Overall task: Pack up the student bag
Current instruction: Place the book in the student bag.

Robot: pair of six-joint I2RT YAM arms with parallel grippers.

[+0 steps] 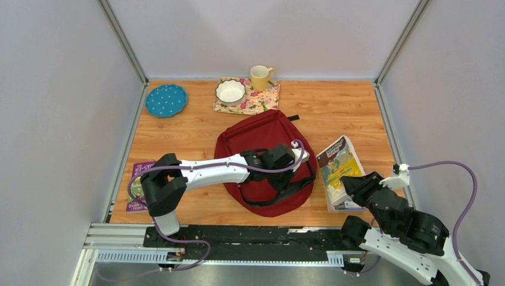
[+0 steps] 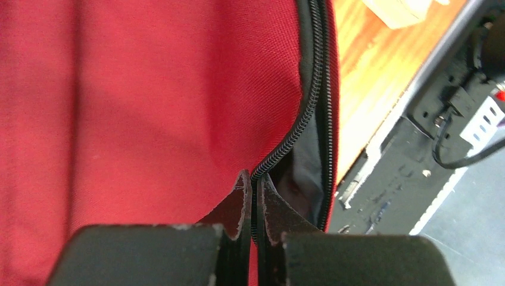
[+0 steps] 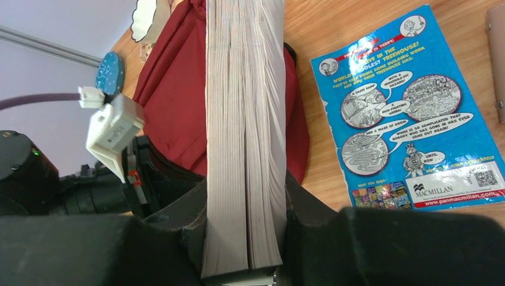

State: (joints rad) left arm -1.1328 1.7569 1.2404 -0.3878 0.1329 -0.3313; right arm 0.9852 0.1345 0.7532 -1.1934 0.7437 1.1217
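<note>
left gripper (image 2: 253,190) pinched tight on the zipper (image 2: 309,113) edge of the bag (image 2: 149,89), red cloth spreading ahead of the jaws. right gripper (image 3: 244,208) clamps a thick book (image 3: 244,89); the bag lies just beyond it. wooden table (image 1: 339,107) beneath, grey walls (image 1: 59,89) around.

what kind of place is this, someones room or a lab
Most likely a robotics lab test cell, not a home. The wooden table is boxed in by plain white panels on metal posts, two robot arms are mounted along its near edge, and the backpack and mug look like props.
</note>
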